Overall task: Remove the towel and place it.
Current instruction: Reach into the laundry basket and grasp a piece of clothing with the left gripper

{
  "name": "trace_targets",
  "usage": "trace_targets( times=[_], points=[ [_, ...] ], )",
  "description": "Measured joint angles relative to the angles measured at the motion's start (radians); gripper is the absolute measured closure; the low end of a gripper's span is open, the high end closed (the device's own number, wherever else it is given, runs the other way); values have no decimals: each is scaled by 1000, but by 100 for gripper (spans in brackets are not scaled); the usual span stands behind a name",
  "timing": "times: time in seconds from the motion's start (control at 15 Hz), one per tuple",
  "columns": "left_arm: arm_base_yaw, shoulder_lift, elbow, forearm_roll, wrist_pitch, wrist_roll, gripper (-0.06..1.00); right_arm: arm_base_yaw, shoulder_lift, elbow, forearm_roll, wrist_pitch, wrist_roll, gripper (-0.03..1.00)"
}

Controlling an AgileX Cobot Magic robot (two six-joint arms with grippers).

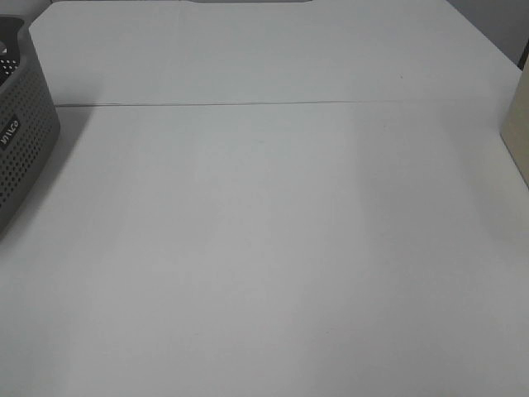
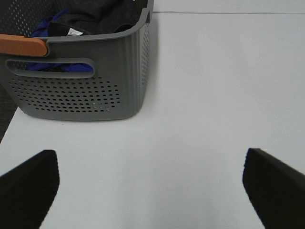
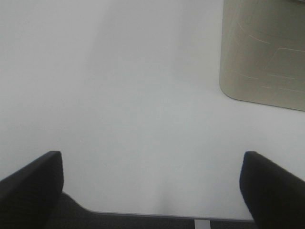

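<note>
1. One grey perforated basket (image 1: 25,141) sits at the left edge of the white surface (image 1: 273,248); a beige object (image 1: 519,124) sits at the right edge.
2. Left pincer (image 2: 151,191) gapes wide, empty, above the surface; the dark towel (image 2: 95,16) lies bunched inside the basket.
3. Right pincer (image 3: 152,191) is spread wide, empty, near the beige object.

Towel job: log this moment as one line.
stage: not started | towel: in basket, untouched | left gripper: open, empty, facing basket | right gripper: open, empty, over table
</note>
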Motion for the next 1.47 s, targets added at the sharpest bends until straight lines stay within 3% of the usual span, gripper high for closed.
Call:
trace_targets(
  times=[1.47],
  points=[
    [0,0,0,-3,0,0,-5,0,0,0,-6,0,-7,0]
  ],
)
